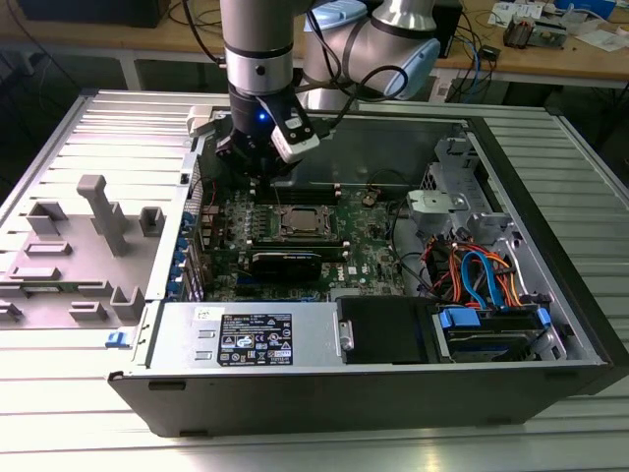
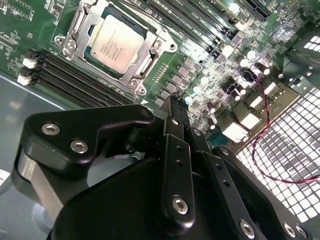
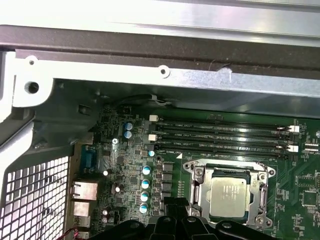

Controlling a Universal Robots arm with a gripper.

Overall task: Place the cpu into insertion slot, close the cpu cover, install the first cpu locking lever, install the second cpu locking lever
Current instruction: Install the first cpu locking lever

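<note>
Entry: cpu (image 2: 114, 44) seated, cpu cover (image 2: 148, 52) down. Tool (image 2: 171, 102) closed, empty, hovering beside. Latching stage, seemingly: push squarely, slowly.

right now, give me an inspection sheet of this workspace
surface: ribbed metal table, open computer case on it
job's things: cpu seated on the green board, cpu cover closed around it
clutter: grey plastic fixtures at the exterior view's left
grippers: gripper over the board beside the cpu, jaws shut, empty
cables: orange and blue cables inside the case; thin red-black wire by the mesh panel
surroundings: wooden bench behind, with wires on it
</note>
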